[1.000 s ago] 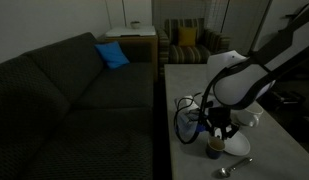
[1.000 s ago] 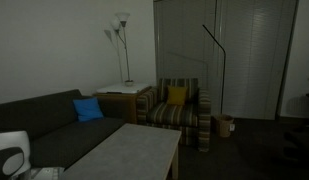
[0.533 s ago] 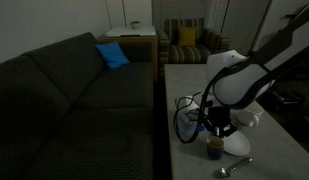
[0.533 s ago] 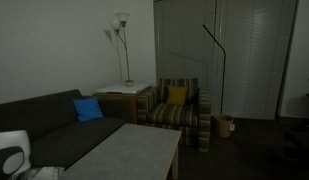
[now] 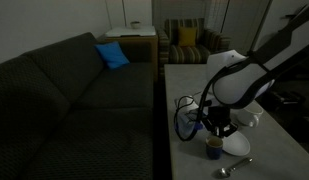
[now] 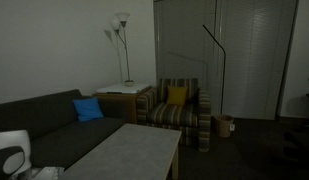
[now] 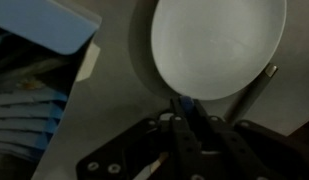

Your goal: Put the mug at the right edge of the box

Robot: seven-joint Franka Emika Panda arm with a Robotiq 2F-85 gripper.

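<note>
Gripper (image 5: 222,132) hovered just over the mug (image 5: 214,148), its own opening too dark to tell. Mug stood on the table (image 5: 184,80) near the box (image 7: 29,100). An off-centre descent risked tipping it toward the spoon (image 5: 234,165).

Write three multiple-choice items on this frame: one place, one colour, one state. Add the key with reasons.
1. Where is the mug?
A. on the table, beside the spoon
B. on the floor
C. on the armchair

2. What colour is the cushion on the sofa?
A. red
B. blue
C. green

3. How does the mug stand?
A. on its side
B. upside down
C. upright

Key:
1. A: in an exterior view it sits on the tabletop next to the spoon.
2. B: the cushion is plainly blue in both exterior views.
3. C: its open mouth faces up.
</note>
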